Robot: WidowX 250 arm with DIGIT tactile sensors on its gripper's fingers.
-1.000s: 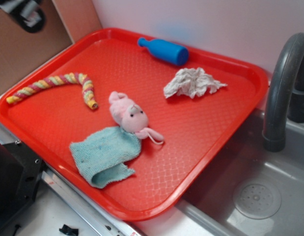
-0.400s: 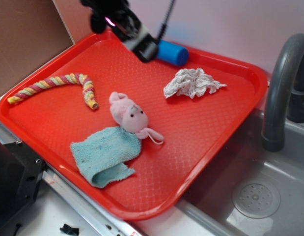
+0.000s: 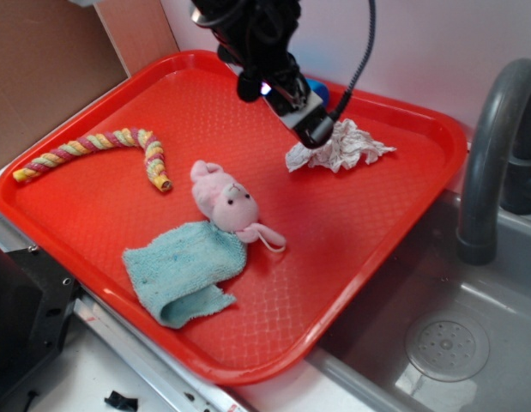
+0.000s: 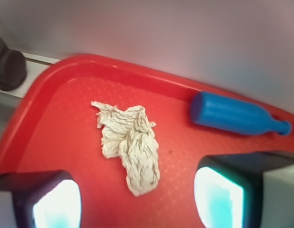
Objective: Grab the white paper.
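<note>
On the tray, the white paper lies near the far right corner, with the bottle just behind it along the far edge and the gripper above the paper's left end. The rope lies by the left edge, well apart from the paper. The bunny sits mid-tray, its head end against the cloth that spreads toward the near edge, and the sink with its faucet lies beyond the tray's right edge.
</note>
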